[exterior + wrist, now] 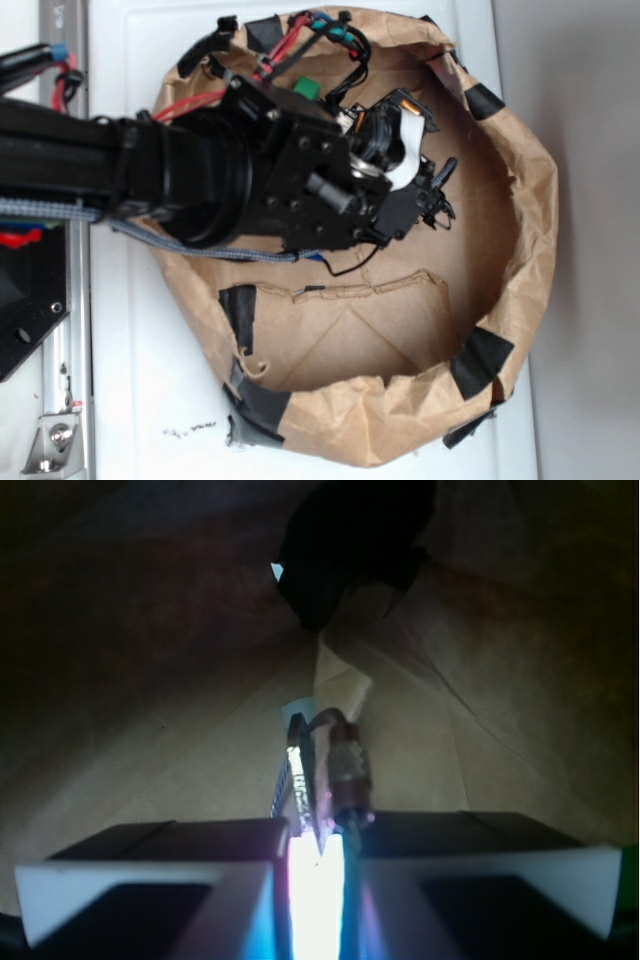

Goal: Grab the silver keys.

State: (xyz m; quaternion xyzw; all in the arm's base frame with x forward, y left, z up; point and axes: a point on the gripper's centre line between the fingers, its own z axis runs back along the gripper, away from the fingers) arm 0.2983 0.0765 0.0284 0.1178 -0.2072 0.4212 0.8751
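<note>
From above we see the black arm (150, 170) reaching from the left into a brown paper bag (500, 250) lying on the white worktop (130, 380). Its gripper (315, 855) is inside the bag. In the wrist view we see the fingers (160, 880) pressed nearly together, clamping the silver keys (325, 770), which stick out just beyond the fingertips above the paper floor.

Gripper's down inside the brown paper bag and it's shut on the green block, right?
Not the green block. The wrist view shows the gripper shut on the silver keys, pinched between its fingers. The rest holds: the exterior view shows it inside the brown paper bag.
</note>
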